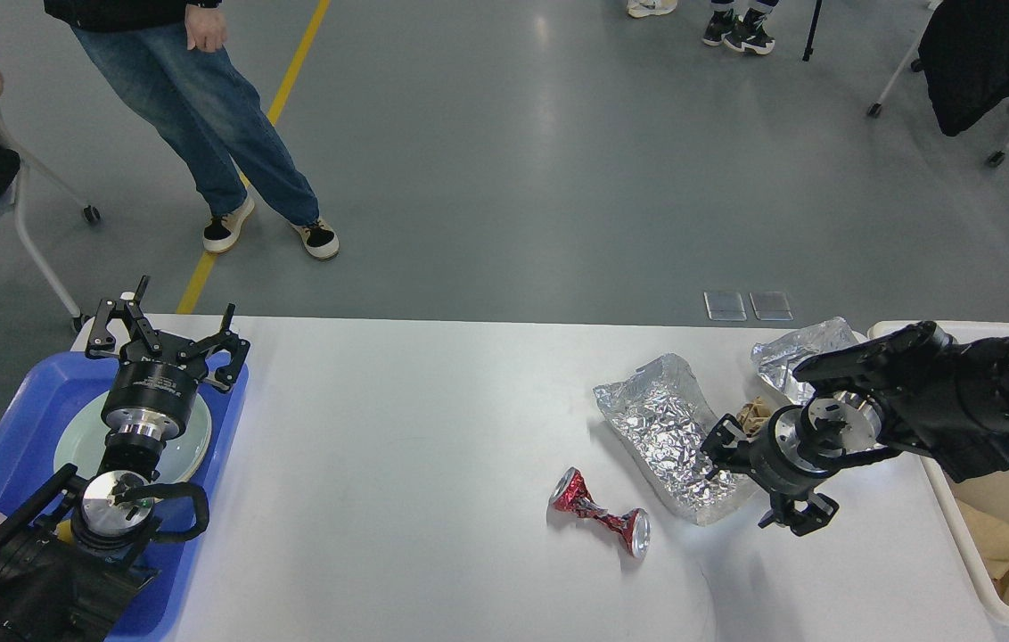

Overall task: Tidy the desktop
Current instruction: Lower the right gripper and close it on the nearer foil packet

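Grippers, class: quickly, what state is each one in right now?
Left gripper: open, holding nothing, above the blue tray.
Right gripper: open, holding nothing, beside the foil.

Robot lab: grey floor with yellow line, onlookers.

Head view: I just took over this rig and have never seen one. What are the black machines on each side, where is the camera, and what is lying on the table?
The camera sits in the robot's head, looking forward and down at the white desktop. The black machines are its two arms. The left gripper is open above a plate in the blue tray and holds nothing. The right gripper is low, open, at the near end of a foil sheet; it does not seem to hold anything. Also on the desktop: a crushed red can, brown crumpled paper, and a second foil piece. A cream bin stands at the right.
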Available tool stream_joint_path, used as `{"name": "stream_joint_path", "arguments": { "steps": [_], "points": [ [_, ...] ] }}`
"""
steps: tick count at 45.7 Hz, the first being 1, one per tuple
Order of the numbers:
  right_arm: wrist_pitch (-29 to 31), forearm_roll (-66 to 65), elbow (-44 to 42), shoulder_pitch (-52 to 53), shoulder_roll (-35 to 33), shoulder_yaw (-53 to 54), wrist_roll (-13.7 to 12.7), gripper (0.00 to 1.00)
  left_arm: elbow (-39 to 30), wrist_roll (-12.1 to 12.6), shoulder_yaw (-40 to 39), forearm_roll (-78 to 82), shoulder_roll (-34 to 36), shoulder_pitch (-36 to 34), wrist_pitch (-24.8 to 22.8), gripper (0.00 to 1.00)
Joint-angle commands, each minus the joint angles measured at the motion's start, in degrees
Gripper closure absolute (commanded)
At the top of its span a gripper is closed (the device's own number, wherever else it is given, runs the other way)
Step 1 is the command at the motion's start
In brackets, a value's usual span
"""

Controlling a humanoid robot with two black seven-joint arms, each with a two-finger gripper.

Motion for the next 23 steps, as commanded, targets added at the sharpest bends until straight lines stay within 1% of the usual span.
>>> {"name": "stream_joint_path", "arguments": {
  "steps": [1, 8, 16, 17, 19, 21, 22, 23],
  "points": [
    [-2.3, 0.5, -1.7, -2.0, 1.2, 0.1, 0.0, 0.21, 0.0, 0.0, 0.0, 0.0, 0.0, 0.0, 0.0, 0.04],
    [-6.8, 0.5, -2.5, -4.3, 1.8, 0.6, -0.1, 0.22, 0.0, 0.0, 0.0, 0.0, 0.0, 0.0, 0.0, 0.04],
    [-11.3, 0.5, -2.9, -6.3, 2.2, 3.3, -0.1, 0.27, 0.0, 0.0, 0.0, 0.0, 0.0, 0.0, 0.0, 0.04],
    [-11.5, 0.5, -3.1, -6.6, 2.2, 3.5, -0.1, 0.30, 0.0, 0.0, 0.0, 0.0, 0.1, 0.0, 0.0, 0.04],
    [-11.7, 0.5, -3.2, -7.2, 2.3, 4.0, -0.1, 0.44, 0.0, 0.0, 0.0, 0.0, 0.0, 0.0, 0.0, 0.04],
    [-11.7, 0.5, -3.2, -7.6, 2.4, 4.1, -0.1, 0.60, 0.0, 0.0, 0.0, 0.0, 0.0, 0.0, 0.0, 0.04],
    [-11.7, 0.5, -3.2, -7.7, 2.5, 4.1, -0.1, 0.67, 0.0, 0.0, 0.0, 0.0, 0.0, 0.0, 0.0, 0.04],
    [-11.9, 0.5, -3.3, -7.8, 2.5, 4.1, -0.1, 0.71, 0.0, 0.0, 0.0, 0.0, 0.1, 0.0, 0.0, 0.04]
  ]
}}
